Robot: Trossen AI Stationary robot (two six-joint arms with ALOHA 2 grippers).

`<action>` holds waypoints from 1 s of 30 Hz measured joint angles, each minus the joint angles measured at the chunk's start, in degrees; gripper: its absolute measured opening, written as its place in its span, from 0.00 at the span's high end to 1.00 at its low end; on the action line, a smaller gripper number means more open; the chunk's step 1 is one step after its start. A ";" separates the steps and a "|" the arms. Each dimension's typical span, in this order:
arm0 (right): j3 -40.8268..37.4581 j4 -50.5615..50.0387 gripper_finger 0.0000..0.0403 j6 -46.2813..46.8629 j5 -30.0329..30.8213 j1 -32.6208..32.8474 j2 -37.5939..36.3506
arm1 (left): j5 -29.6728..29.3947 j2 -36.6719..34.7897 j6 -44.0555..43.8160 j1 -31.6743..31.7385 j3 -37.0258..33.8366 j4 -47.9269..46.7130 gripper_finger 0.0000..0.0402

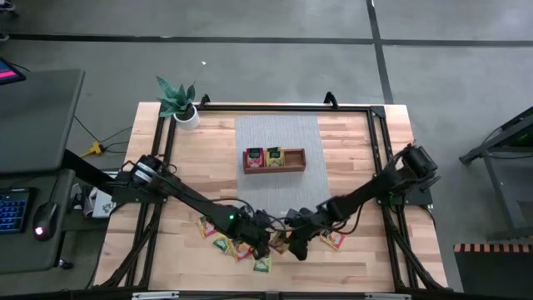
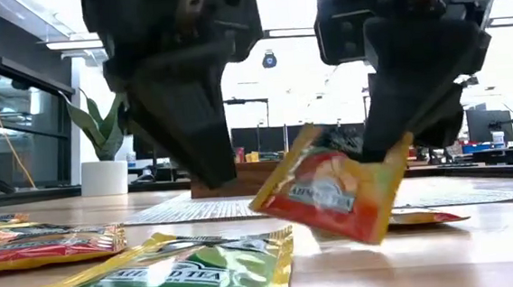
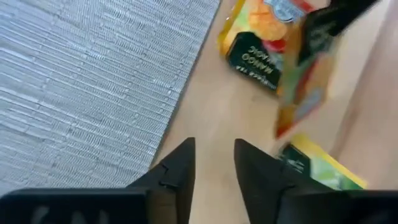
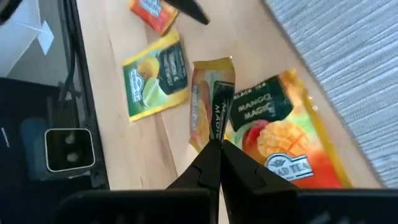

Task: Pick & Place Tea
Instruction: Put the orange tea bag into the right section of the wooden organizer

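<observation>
At lower centre of the overhead view, my right gripper (image 4: pixel 214 146) pinches a mango tea packet (image 4: pixel 211 106) by its edge, lifted on end; left gripper (image 3: pixel 214 162), part open, holds nothing; I should raise it straight, clear of neighbouring packets (image 1: pixel 225 242).

Grey concrete floor (image 1: pixel 275 21) crossed by dark seams surrounds the pale wooden table (image 1: pixel 358 142). A grey desk (image 1: pixel 37 117) bears a backlit keyboard (image 1: pixel 14 210). Beyond, bright windows (image 2: pixel 324 75) and, apparently, cluttered workbenches (image 2: pixel 501 144).
</observation>
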 joint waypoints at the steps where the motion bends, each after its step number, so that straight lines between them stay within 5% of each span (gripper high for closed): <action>1: 0.00 -0.16 1.00 -0.14 0.10 -0.01 -0.34 | 0.17 -0.30 0.05 0.01 0.17 -1.07 0.71; 9: 0.02 -7.42 1.00 -3.87 3.32 -0.09 -7.84 | -2.53 -4.01 -2.29 -0.03 0.15 -11.57 0.67; 17: 0.04 -22.03 1.00 -9.53 7.67 -1.96 -22.93 | -6.31 -7.70 -2.55 -0.03 0.17 -14.79 0.67; 30: 0.83 -39.69 1.00 -20.79 11.44 -16.47 -47.31 | -12.34 -15.60 -2.30 0.36 -5.58 -14.03 0.67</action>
